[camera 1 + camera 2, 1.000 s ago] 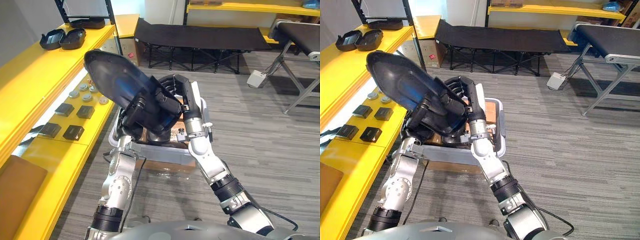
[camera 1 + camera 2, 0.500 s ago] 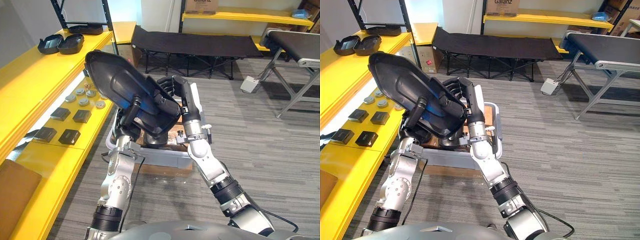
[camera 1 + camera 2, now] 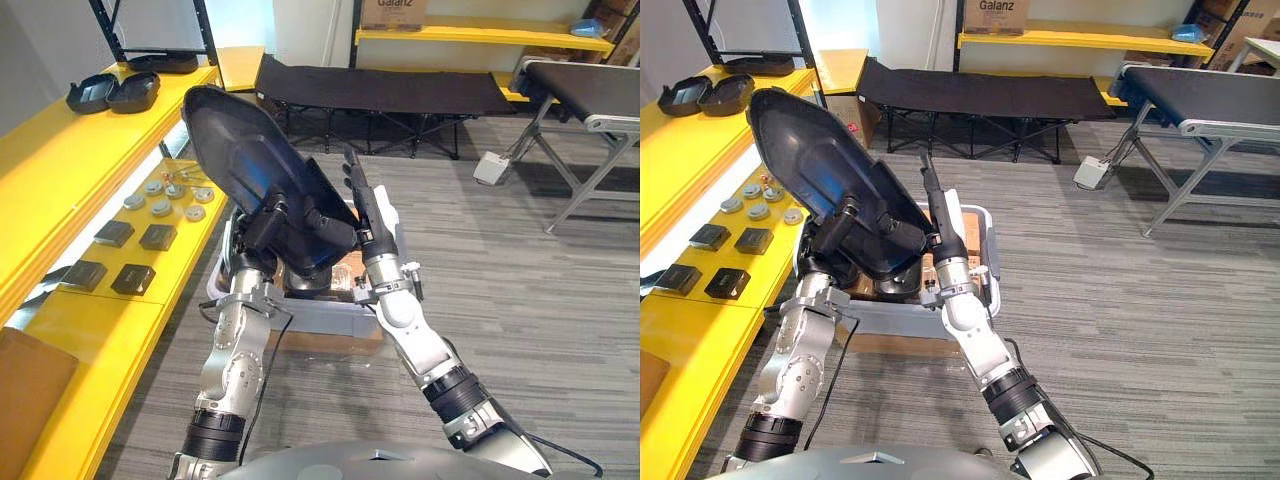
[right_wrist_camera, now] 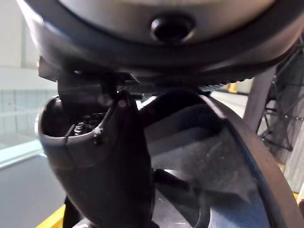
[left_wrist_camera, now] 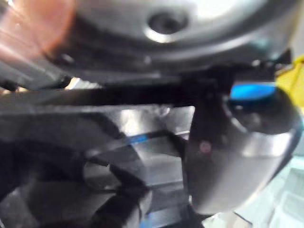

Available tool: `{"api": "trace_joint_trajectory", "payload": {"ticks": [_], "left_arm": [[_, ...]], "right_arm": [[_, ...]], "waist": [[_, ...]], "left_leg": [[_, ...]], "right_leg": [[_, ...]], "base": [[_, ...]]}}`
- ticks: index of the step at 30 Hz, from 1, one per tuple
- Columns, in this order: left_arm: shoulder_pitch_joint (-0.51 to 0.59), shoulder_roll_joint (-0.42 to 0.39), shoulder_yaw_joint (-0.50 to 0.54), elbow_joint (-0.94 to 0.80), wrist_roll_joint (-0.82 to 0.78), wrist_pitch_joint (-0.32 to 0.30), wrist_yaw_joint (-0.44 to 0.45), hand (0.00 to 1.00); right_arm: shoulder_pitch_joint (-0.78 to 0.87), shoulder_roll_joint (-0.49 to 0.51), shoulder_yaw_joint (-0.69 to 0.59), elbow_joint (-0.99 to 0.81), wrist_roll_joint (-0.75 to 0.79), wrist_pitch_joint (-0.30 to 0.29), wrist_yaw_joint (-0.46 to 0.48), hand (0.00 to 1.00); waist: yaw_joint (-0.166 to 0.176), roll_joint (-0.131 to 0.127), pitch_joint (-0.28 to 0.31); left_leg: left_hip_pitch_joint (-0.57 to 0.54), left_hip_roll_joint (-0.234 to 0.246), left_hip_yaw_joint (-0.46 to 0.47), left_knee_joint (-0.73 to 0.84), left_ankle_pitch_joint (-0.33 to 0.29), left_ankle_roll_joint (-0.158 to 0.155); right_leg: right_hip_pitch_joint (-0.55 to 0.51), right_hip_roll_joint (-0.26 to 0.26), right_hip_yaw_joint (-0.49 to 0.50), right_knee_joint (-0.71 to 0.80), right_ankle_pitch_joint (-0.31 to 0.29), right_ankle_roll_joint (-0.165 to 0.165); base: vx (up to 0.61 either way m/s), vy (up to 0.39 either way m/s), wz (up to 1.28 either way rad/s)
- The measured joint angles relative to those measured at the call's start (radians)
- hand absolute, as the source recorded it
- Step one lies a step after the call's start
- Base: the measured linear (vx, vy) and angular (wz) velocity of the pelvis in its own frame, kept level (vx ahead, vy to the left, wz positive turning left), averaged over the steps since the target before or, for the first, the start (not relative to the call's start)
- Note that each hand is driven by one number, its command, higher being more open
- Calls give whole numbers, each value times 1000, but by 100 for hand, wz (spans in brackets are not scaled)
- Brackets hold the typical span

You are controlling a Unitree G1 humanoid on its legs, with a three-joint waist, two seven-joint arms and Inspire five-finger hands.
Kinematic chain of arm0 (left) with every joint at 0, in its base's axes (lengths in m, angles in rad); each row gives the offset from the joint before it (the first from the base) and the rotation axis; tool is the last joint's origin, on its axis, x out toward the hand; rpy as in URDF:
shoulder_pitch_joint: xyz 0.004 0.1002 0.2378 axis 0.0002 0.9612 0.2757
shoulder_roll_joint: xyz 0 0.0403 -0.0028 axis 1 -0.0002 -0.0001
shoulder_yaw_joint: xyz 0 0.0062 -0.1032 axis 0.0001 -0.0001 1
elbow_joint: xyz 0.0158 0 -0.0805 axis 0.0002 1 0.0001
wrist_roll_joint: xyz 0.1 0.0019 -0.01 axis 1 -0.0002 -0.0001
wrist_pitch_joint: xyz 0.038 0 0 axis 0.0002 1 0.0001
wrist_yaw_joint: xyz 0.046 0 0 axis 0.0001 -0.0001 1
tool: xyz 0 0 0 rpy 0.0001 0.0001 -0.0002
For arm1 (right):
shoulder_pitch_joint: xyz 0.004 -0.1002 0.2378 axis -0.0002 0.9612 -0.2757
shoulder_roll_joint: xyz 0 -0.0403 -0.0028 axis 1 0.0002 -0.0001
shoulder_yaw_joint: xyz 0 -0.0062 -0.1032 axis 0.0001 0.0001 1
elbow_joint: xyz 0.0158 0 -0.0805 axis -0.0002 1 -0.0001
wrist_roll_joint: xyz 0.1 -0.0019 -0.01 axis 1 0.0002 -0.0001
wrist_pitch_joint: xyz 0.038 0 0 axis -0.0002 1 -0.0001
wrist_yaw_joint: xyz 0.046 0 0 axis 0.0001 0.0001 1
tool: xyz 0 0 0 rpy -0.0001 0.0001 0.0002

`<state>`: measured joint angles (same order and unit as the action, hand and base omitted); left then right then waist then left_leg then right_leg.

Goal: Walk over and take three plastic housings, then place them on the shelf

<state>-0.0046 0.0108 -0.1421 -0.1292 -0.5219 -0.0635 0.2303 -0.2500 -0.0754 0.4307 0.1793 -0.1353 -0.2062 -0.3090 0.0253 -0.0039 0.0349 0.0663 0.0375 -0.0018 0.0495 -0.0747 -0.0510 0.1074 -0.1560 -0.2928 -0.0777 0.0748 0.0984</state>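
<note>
In the left eye view, the left hand (image 3: pixel 265 228) is curling its fingers round the near, lower part of a large black plastic housing (image 3: pixel 245 155), which is standing raised and tilted, its far end pointing up and to the left. The right hand (image 3: pixel 372 228) is letting go of the housing's right side with its fingers (image 3: pixel 355 185) straight and held together, pointing away from the robot. Just beneath the housing a grey crate (image 3: pixel 330 314) is sitting on a cardboard box, near the right edge of the yellow shelf (image 3: pixel 60 175). Two more housings (image 3: pixel 118 88) are lying side by side at the far left of that shelf, well apart from the raised one. In the right eye view, the same housing (image 3: pixel 820 160) is hanging above the crate (image 3: pixel 992 255), with the left hand (image 3: pixel 840 235) clamping it from below and the right hand (image 3: pixel 941 228) open beside its right edge. In the left wrist view, the thumb (image 5: pixel 232 147) is bearing against a dark surface, too blurred to read further. In the right wrist view, the thumb (image 4: pixel 104 161) is standing beside the housing's curved inner wall (image 4: pixel 213 156).
</note>
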Motion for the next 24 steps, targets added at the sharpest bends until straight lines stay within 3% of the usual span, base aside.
{"api": "trace_joint_trajectory", "payload": {"ticks": [8, 11, 16, 24], "left_arm": [[-6, -14, 4, -41, 464, -28, 218, 0], [-6, -14, 26, -42, 509, -29, 266, 0], [-2, -15, 74, -42, 533, -28, 328, 0], [72, -19, 125, -41, 536, -58, 321, 0]], "right_arm": [[13, 0, 10, 0, 9, 54, 51, 100], [20, 0, 7, -4, 53, 54, 83, 100], [86, -6, -31, -95, 240, 49, 228, 100], [236, -5, -195, -158, 350, 3, 346, 100]], "waist": [[1, 0, 0], [2, 0, 0], [1, 0, 1], [-4, 0, 2]], "left_leg": [[0, 1, 2, -1, -1, -1], [0, 2, 8, -1, -1, -1], [-6, 2, 21, -4, -2, 0], [-4, 4, 51, -20, -2, 0]], "right_leg": [[-1, 2, 1, 0, 0, 0], [-4, 2, 6, 0, 0, 0], [-18, 2, 25, 0, 0, 0], [-41, 3, 53, 0, 0, 0]], "base": [[0, 0, 0], [0, 0, -3], [-5, 5, -9], [-7, 5, -10]]}}
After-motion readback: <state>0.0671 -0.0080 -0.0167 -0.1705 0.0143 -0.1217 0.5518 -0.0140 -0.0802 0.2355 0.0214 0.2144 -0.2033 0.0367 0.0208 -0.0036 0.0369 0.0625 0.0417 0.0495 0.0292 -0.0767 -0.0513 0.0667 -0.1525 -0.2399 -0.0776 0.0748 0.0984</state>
